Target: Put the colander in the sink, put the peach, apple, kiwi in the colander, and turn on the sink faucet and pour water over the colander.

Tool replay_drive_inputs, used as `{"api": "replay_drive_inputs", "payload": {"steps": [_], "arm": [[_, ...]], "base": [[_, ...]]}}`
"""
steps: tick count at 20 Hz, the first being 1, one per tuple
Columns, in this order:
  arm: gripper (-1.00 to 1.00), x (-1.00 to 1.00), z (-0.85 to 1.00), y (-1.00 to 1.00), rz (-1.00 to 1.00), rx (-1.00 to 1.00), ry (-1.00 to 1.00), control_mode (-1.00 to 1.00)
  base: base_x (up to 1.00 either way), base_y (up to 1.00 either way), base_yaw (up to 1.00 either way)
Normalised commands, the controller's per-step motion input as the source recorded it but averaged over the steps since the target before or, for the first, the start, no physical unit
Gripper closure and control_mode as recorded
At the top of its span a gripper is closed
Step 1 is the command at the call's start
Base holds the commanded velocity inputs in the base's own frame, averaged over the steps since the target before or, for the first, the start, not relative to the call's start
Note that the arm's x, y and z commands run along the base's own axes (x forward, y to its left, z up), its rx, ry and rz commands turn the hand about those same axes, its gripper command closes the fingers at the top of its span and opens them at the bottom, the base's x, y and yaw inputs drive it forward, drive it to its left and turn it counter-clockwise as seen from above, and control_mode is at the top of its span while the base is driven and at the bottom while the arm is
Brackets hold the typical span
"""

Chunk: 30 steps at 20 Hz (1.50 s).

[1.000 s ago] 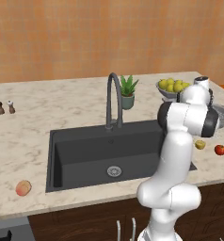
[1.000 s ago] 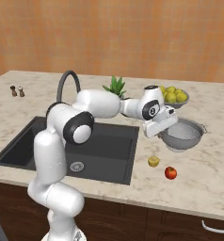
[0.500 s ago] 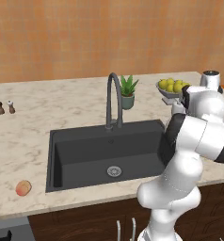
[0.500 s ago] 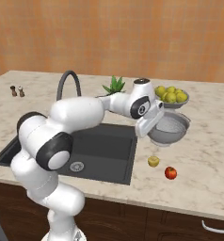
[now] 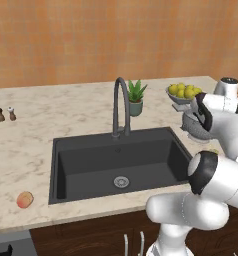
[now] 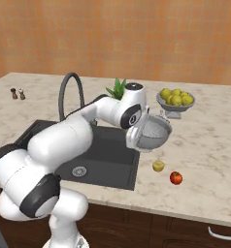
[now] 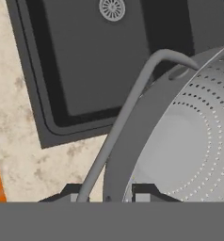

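Note:
The silver perforated colander [image 6: 155,134] hangs tilted above the counter, just past the right rim of the black sink [image 6: 95,145]. My gripper [image 6: 136,141] is shut on its rim near one handle. In the hand view the colander [image 7: 189,136] takes up the right side, its thin handle [image 7: 128,108] arches over the sink basin [image 7: 95,56], and my gripper [image 7: 109,195] clamps the rim. The kiwi [image 6: 158,166] and the red apple [image 6: 175,178] lie on the counter below the colander. The peach [image 5: 25,200] rests on the counter left of the sink. The gooseneck faucet [image 5: 121,107] stands behind the basin with no stream.
A footed grey bowl [image 6: 175,99] heaped with yellow-green fruit stands behind the colander. A small potted plant [image 5: 136,97] is beside the faucet. Salt and pepper shakers [image 5: 6,114] sit far left. The round drain [image 5: 121,181] is in the basin's middle.
The colander has risen off the counter and moved left toward the sink in my shut gripper. The arm has swung round with it. The fruits have stayed put.

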Motion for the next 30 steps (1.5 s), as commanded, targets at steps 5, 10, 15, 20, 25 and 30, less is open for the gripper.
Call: {"api": "replay_drive_inputs", "payload": {"steps": [5,10,15,20,25,30], "arm": [[1.0,-0.19,0.03,0.7,0.3,0.02,0.03,-1.0],[1.0,-0.13,-0.2,0.67,0.41,0.02,0.02,-1.0],[1.0,0.05,-0.3,0.31,0.64,0.09,0.03,-1.0],[1.0,0.32,-0.28,0.36,0.65,0.01,0.06,-1.0],[1.0,0.37,-0.36,0.34,0.5,0.0,0.01,-1.0],[1.0,0.27,-0.64,0.34,0.44,0.0,0.0,-1.0]], "base": [[0.0,0.0,0.0],[0.0,0.0,0.0],[0.0,0.0,0.0],[0.0,0.0,0.0],[0.0,0.0,0.0],[0.0,0.0,0.0]]}}
